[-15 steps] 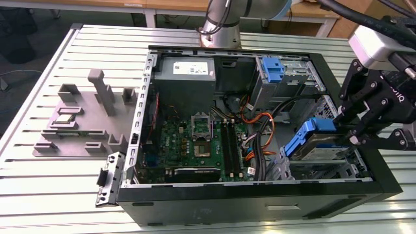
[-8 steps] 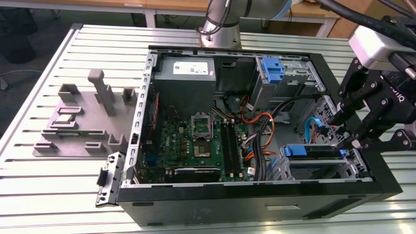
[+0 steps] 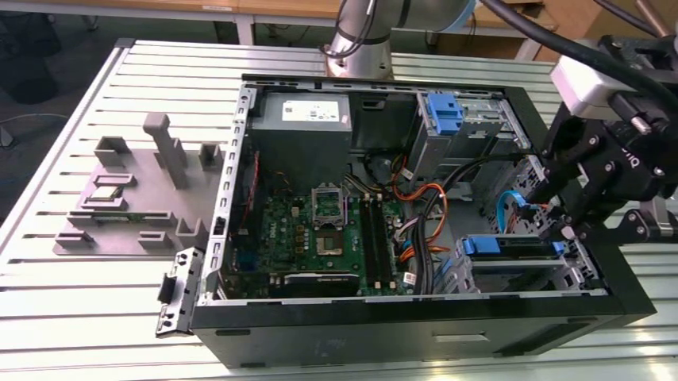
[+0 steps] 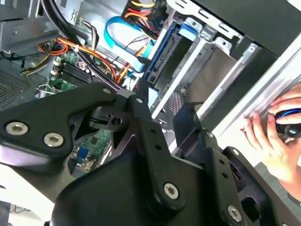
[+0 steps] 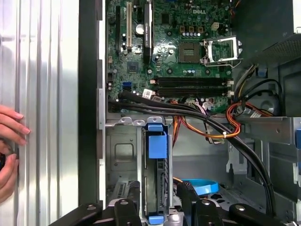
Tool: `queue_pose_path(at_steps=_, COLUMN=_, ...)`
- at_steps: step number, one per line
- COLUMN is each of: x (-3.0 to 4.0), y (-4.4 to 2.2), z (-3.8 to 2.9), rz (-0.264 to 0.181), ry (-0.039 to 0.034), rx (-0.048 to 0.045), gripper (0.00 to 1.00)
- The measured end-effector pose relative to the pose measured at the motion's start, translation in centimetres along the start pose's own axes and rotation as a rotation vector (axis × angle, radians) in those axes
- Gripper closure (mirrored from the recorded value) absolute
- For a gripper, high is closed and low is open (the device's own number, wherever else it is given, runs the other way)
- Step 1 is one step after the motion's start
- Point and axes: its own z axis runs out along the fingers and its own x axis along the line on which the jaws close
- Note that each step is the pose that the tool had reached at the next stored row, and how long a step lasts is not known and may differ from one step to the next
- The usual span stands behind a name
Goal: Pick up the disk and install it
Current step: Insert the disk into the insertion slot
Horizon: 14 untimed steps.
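Observation:
The disk (image 5: 157,181) lies in the drive cage (image 5: 123,155) at the corner of the open computer case, its blue bracket tab (image 5: 156,141) pointing toward the motherboard. In the exterior view the disk (image 3: 510,246) shows as a blue-edged slab low on the exterior view's right. My black gripper (image 3: 561,230) hangs just above that cage. In the first wrist view the gripper (image 5: 160,203) is open. Its fingers (image 5: 133,200) stand on either side of the disk's outer end with small gaps. The second wrist view looks past the gripper (image 4: 162,110) at the disk's blue edge (image 4: 164,56).
Orange and black cables (image 5: 211,122) run between cage and motherboard (image 3: 317,230). A blue latch piece (image 3: 445,111) stands in the upper bay. A grey fixture (image 3: 138,198) sits on the slotted table at the exterior view's left. A person's hand (image 4: 273,136) rests beside the case wall.

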Motion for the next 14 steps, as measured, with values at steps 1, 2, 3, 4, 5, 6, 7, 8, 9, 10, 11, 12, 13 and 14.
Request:
queue_pose_path(at_steps=1, x=-0.12, y=0.03, z=0.13, rz=-0.001, ry=0.0001, rx=0.0016, gripper=0.52)
queue_pose_path(at_steps=2, x=-0.21, y=0.06, z=0.28, rz=-0.001, ry=0.0, rx=0.0038, gripper=0.52)
queue_pose_path(at_steps=3, x=-0.3, y=0.09, z=0.43, rz=-0.002, ry=0.0, rx=0.0064, gripper=0.52)
queue_pose_path(at_steps=4, x=-0.39, y=0.11, z=0.58, rz=-0.003, ry=0.0, rx=0.0087, gripper=0.52)
queue_pose_path(at_steps=5, x=-0.49, y=0.13, z=0.71, rz=-0.004, ry=-0.0001, rx=0.0104, gripper=0.52)
queue_pose_path(at_steps=6, x=-0.57, y=0.14, z=0.78, rz=-0.005, ry=0.0005, rx=0.0113, gripper=0.52)
queue_pose_path(at_steps=7, x=-0.59, y=0.15, z=0.82, rz=-0.005, ry=0.0014, rx=0.0115, gripper=0.52)
queue_pose_path(at_steps=8, x=-0.59, y=0.15, z=0.86, rz=-0.006, ry=0.0039, rx=0.0116, gripper=0.52)
queue_pose_path(at_steps=9, x=-0.6, y=0.17, z=0.89, rz=-0.006, ry=0.0083, rx=0.0117, gripper=0.52)
queue_pose_path(at_steps=10, x=-0.61, y=0.18, z=0.93, rz=-0.006, ry=0.013, rx=0.0118, gripper=0.52)
queue_pose_path(at_steps=11, x=-0.63, y=0.19, z=0.98, rz=-0.007, ry=0.0173, rx=0.012, gripper=0.52)
queue_pose_path(at_steps=12, x=-0.66, y=0.2, z=1.01, rz=-0.007, ry=0.0188, rx=0.0122, gripper=0.52)
queue_pose_path(at_steps=13, x=-0.7, y=0.22, z=1.05, rz=-0.009, ry=0.0193, rx=0.0126, gripper=0.52)
queue_pose_path(at_steps=14, x=-0.74, y=0.22, z=1.08, rz=-0.01, ry=0.0193, rx=0.0129, gripper=0.52)
